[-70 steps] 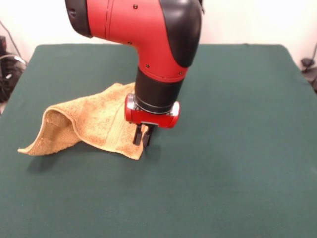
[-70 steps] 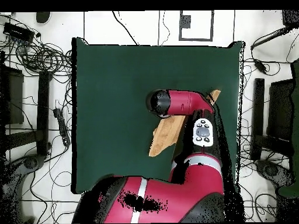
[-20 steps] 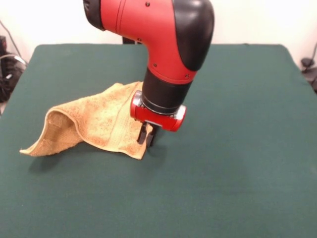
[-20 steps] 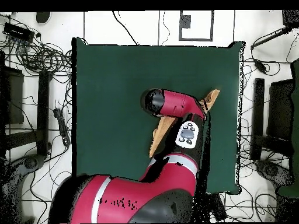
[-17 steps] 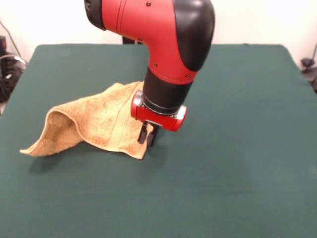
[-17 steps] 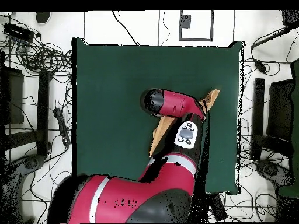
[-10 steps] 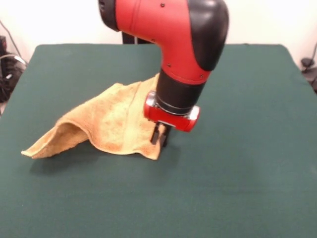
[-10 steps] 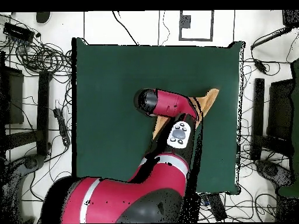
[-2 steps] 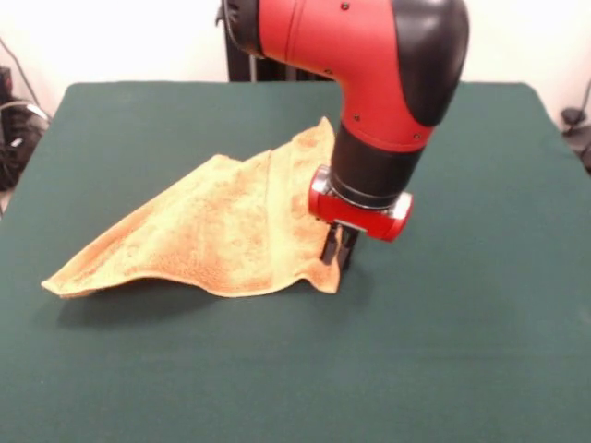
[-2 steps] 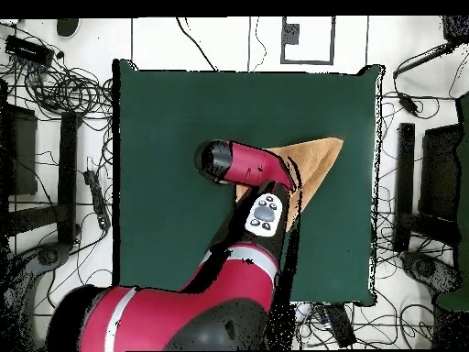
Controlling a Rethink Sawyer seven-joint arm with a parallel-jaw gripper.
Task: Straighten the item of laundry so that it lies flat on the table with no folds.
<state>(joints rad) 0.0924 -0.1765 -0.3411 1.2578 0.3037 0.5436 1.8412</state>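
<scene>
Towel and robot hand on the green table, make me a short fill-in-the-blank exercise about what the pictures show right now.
1. The hand is shut on a corner of the ____.
2. The towel is golden-tan and the table under it is dark ____.
3. In the front view, the towel's far-left tip stands off the table and the cloth comes down toward the ____.

Missing words: towel; green; hand

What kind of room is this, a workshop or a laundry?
Most likely a robotics lab: a red robot arm works a tan towel on a green table, with cables strewn on the floor around it.
</scene>
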